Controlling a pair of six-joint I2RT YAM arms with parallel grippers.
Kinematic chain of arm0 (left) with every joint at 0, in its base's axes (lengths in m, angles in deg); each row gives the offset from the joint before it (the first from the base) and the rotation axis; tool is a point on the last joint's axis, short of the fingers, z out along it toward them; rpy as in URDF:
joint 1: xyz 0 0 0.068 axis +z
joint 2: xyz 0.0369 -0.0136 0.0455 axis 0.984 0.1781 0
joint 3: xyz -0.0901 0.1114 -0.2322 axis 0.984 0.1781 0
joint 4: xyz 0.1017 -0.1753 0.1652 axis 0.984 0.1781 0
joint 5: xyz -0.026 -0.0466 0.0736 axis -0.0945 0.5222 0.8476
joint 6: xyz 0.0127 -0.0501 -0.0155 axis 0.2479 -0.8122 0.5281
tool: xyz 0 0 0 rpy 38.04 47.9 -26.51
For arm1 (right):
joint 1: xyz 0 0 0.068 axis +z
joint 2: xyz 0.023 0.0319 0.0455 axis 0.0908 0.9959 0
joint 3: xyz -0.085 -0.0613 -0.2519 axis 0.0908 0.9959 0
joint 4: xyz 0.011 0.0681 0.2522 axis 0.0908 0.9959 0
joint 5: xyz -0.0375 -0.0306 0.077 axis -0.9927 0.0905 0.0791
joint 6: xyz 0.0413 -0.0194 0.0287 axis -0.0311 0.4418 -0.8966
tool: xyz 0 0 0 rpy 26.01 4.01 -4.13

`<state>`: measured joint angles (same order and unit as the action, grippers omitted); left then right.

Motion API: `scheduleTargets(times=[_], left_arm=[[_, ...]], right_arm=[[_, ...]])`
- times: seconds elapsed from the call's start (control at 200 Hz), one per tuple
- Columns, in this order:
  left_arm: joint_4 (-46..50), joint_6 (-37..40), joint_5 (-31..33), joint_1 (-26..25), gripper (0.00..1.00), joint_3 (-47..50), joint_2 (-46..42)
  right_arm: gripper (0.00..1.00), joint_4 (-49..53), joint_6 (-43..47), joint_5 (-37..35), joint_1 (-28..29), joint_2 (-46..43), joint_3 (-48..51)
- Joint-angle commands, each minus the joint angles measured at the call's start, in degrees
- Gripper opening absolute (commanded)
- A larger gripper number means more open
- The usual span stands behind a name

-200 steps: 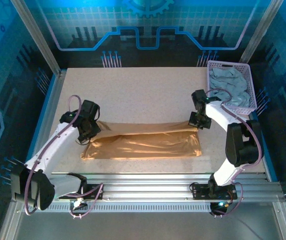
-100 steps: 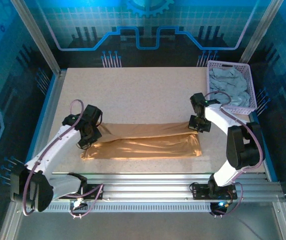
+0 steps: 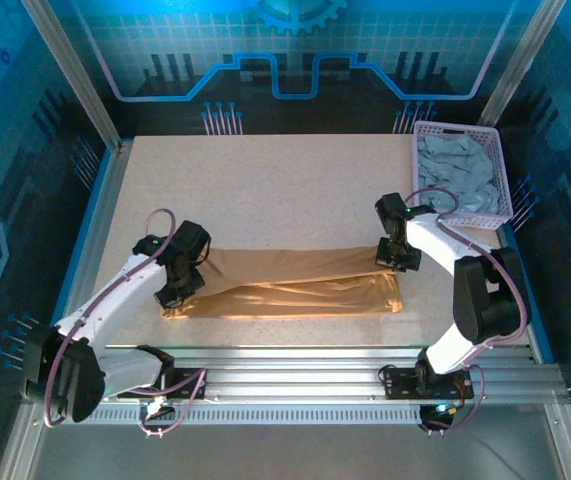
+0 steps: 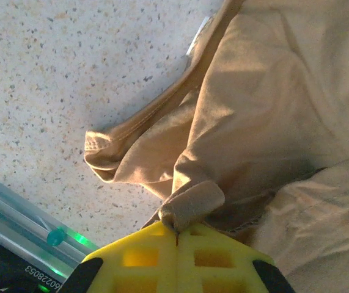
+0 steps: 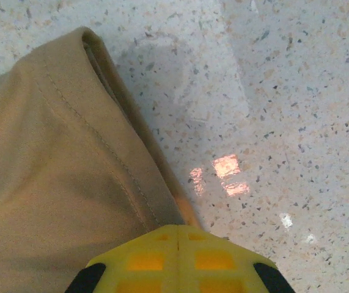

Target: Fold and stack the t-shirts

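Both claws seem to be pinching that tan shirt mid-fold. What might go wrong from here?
The left gripper pinches just a small nub of the tan t-shirt, so it might slip free. The right gripper holds only the hem edge, which may also slip. Cloth is bunched by the left gripper, so the fold may land crooked.

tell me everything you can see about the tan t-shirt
The tan t-shirt is thin, soft fabric with stitched hems, folded into a long band across the near part of the table. The left gripper pinches a bunched fold at its left end; the right gripper is shut on its right edge.
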<state>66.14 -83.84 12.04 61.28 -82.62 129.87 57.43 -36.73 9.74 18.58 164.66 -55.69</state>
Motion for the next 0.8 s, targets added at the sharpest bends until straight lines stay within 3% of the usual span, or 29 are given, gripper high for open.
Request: scheduleTargets(times=[0.0,0.025,0.13,0.22,0.345,0.43,0.565,0.795], left_arm=[[2.07,-1.74,1.60,-0.78,0.00,1.05,0.28],[2.28,-1.74,1.63,-0.79,0.01,0.95,0.18],[4.09,-2.06,1.42,-1.16,0.29,-0.71,-0.52],[5.02,-2.48,2.09,-1.66,0.38,-3.26,-2.10],[3.06,-2.34,2.44,-1.62,0.40,-7.76,-1.77],[-0.40,-2.04,0.95,-1.13,0.40,-10.67,1.55],[-10.73,-1.83,-8.56,0.87,0.34,-12.13,9.63],[-16.22,-2.45,-12.21,1.59,0.29,-13.94,22.04]], right_arm=[[0.07,2.31,-2.03,-1.87,0.83,-2.36,1.17],[0.11,2.68,-2.38,-2.19,0.87,-2.95,1.24],[0.35,4.12,-3.69,-3.85,1.08,-6.79,1.33],[0.41,4.80,-4.26,-4.80,0.96,-9.85,0.86],[0.41,3.58,-4.01,-2.43,0.96,-9.89,-0.50],[0.35,0.38,-3.06,2.30,0.96,-7.66,-1.06],[0.21,-1.15,-4.56,6.63,2.67,-2.86,-2.88],[0.20,0.23,-9.33,10.33,2.29,1.84,2.65]])
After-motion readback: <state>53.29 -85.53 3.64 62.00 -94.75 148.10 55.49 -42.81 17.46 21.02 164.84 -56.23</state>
